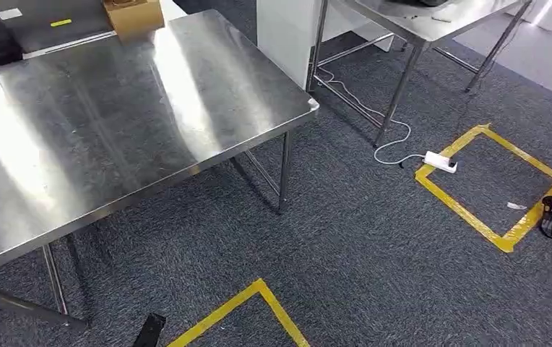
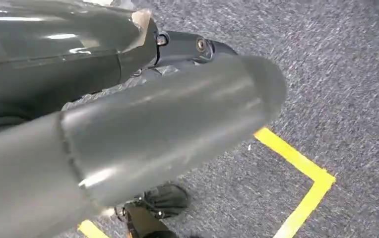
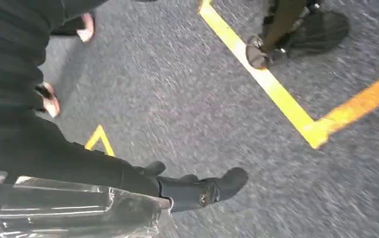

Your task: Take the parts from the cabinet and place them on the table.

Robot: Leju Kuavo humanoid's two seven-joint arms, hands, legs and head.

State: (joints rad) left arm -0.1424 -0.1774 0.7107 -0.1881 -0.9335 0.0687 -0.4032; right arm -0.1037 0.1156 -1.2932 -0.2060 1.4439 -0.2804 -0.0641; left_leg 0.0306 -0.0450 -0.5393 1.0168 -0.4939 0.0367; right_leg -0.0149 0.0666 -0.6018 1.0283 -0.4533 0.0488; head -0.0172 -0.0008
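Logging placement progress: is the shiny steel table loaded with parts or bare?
Steel table nearly bare: one brown cardboard box at its far edge.

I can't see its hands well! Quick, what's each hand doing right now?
Left hand: wide open and empty.
Right hand: wide open and empty too.

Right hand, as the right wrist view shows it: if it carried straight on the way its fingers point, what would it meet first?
Probably the grey carpet. The right hand hangs over bare floor, and nothing stands in its line before the yellow tape; depth is hard to judge here.
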